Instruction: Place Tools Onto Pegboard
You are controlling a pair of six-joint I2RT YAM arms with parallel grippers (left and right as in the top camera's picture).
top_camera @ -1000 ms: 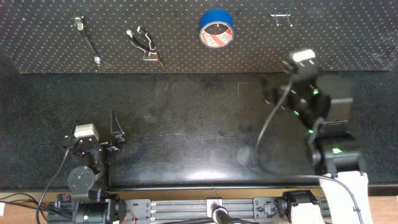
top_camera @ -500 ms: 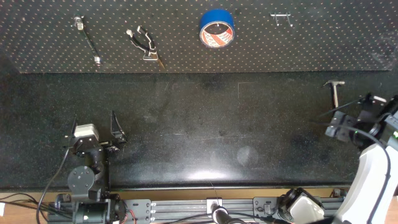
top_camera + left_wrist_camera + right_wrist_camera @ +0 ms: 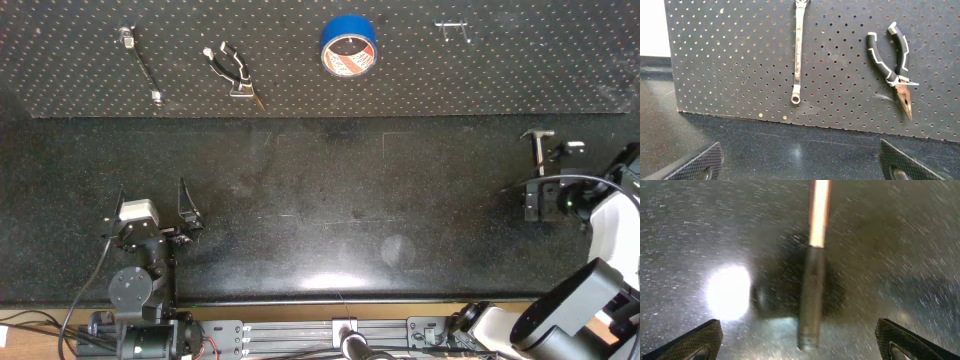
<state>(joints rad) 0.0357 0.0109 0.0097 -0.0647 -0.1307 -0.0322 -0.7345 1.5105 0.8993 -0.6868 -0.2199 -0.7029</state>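
A small hammer [image 3: 540,148] lies on the black table at the far right, just below the pegboard [image 3: 420,80]. My right gripper [image 3: 555,176] hovers over it, open. In the right wrist view the hammer's handle [image 3: 812,295] runs between the two spread fingertips [image 3: 697,341], not touching either. On the pegboard hang a wrench [image 3: 140,65], pliers [image 3: 232,72] and a roll of blue tape [image 3: 348,46]. My left gripper [image 3: 152,203] rests open near its base at the lower left, holding nothing and facing the wrench [image 3: 798,50] and pliers [image 3: 891,62].
A bare double hook [image 3: 452,30] sticks out of the pegboard at the upper right. The black tabletop [image 3: 330,210] stretches between the two arms. A bright light glare [image 3: 729,291] lies on the table beside the hammer handle.
The right arm swung from the right-centre of the table out to the far right edge, then brought its gripper in over the hammer. The left arm stayed still.
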